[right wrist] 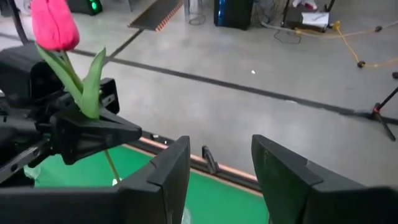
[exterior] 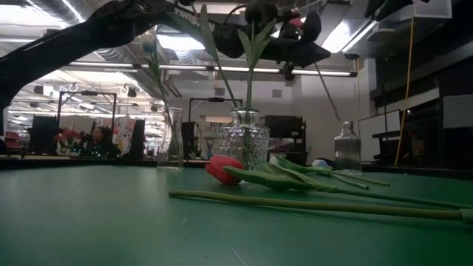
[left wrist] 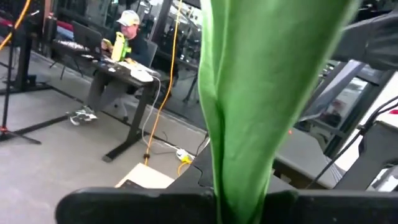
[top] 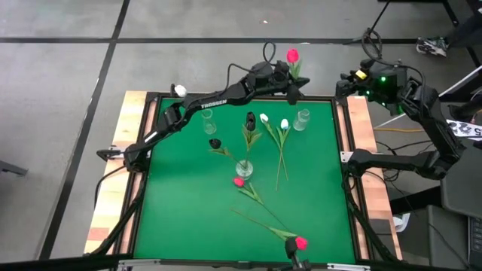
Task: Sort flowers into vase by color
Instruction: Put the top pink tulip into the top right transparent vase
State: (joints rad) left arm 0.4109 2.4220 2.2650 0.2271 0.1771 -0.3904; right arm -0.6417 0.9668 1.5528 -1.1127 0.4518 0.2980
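My left gripper (top: 292, 84) reaches over the table's far edge, shut on a pink tulip (top: 292, 55) held upright, its head above the fingers. A green leaf (left wrist: 261, 93) fills the left wrist view. The middle glass vase (top: 244, 168) holds two black tulips (top: 250, 118). Two white tulips (top: 284, 123) lie flat on the green mat beside it. Two more pink tulips (top: 239, 181) (top: 301, 242) lie toward the near edge. My right gripper (right wrist: 221, 168) is open, raised off the table's far right corner. My left gripper pinches the pink tulip between its two fingers (right wrist: 93, 127), on the stem where a leaf (right wrist: 93, 81) branches off, a little below the head. The fingers lie level, across the stem. The tulip stands upright, and its lower stem (right wrist: 112, 165) hangs below the fingers.
Two more glass vases stand near the far edge, one on the left (top: 208, 120) and one on the right (top: 302, 119). A raised wooden rim (top: 135, 120) frames the mat. People sit at desks in the room beyond (left wrist: 121, 43).
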